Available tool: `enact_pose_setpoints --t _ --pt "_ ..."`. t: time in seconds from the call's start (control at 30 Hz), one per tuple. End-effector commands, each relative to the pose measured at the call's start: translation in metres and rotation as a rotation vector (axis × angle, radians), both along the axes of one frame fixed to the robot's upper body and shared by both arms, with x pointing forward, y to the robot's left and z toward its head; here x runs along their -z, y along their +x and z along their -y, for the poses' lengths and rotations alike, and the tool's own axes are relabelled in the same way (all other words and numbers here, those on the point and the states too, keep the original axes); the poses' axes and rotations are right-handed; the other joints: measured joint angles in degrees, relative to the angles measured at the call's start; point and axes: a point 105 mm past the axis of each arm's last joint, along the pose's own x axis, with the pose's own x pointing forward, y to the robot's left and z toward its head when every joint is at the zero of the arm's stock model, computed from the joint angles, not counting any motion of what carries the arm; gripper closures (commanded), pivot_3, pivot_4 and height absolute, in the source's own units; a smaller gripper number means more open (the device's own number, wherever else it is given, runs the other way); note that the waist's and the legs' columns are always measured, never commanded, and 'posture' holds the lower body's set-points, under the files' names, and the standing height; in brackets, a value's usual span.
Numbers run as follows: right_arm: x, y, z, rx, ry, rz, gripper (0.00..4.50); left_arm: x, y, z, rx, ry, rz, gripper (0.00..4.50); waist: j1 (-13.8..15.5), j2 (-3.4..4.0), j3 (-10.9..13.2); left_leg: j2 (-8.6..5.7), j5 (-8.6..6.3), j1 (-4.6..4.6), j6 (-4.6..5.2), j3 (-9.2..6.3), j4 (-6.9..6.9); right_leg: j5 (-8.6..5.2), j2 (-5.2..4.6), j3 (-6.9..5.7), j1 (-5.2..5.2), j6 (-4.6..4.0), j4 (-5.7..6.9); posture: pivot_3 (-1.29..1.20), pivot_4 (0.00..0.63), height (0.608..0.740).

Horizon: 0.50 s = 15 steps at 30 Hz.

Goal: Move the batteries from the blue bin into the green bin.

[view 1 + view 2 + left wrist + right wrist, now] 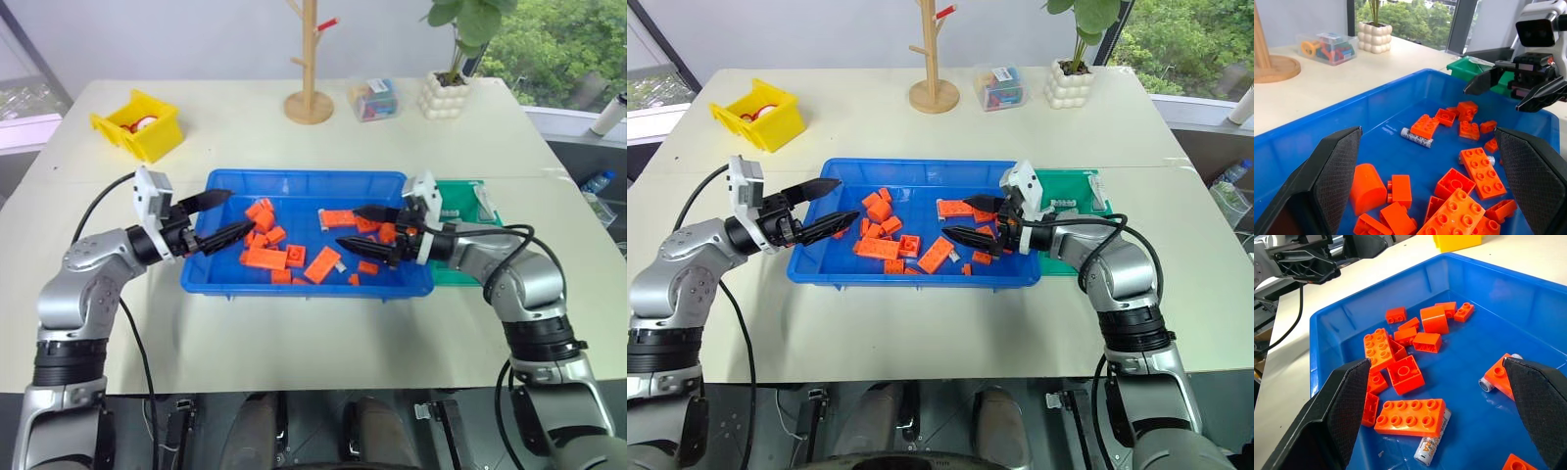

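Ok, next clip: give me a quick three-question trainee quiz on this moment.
1. True or false: both pincers, left pincer and right pincer, are open and hold nothing.
2. Which container sits nearest the right pincer, beside the blue bin? A) yellow bin B) green bin C) clear box
3. Fill in: a battery lies partly under a flat orange ____.

Key: 1 true; 2 B; 3 brick.
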Motion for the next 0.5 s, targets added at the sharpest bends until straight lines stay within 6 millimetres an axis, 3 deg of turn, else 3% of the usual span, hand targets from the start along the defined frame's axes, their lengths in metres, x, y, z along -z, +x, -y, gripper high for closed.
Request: enact_pose_setpoints --t 0.03,0.5 --pt "-0.010 0.000 -0.003 -0.022 -0.004 0.043 0.06 -0.013 -0.004 -0.004 -0.004 0.006 0.043 0.00 0.00 0.00 0.00 0.00 0.00 0.00 0.00 0.00 0.00 0.00 0.00 0.00 0.00 0.00 0.00 0.00 0.150 0.739" --pt "0.013 0.008 -0.026 -0.110 -0.133 0.024 0.06 -0.021 -0.011 -0.004 0.006 0.023 0.055 0.00 -0.07 0.00 0.00 0.00 0.00 0.00 0.00 0.00 0.00 0.00 0.00 0.00 -0.02 0.00 0.01 0.00 0.150 0.739"
